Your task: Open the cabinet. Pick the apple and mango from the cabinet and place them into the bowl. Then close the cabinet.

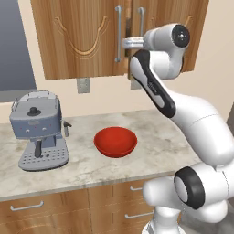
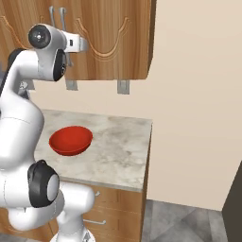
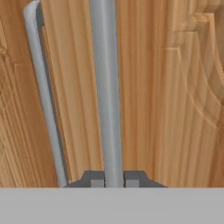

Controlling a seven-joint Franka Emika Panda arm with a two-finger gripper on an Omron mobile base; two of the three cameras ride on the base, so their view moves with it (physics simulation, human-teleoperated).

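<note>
You are looking at a marbled stone counter (image 1: 151, 151) with low wooden drawers (image 1: 50, 208) along its near edge. On it, the red bowl (image 1: 115, 141) sits about mid-counter, well apart from the grey coffee machine (image 1: 39, 130) standing to its left. Beyond the counter rises a beige wall, and high on it hangs the cabinet (image 1: 87, 36) with its 2 doors and 2 vertical silver handles.

The right base view gives you what the left one lacks: the counter's right end (image 2: 150, 124), with bare wall and grey floor beyond, and the bowl (image 2: 71, 140) lying nearer the arm than that end. The left base view alone gives you the coffee machine.

In the hand view the gripper (image 3: 113, 178) has its 2 dark tips pressed in on either side of the right door's handle (image 3: 107, 87), pinching the bar. The left door's handle (image 3: 43, 96) runs just beside it. The right door looks slightly ajar there, though you cannot be sure from this close. No fruit shows.
</note>
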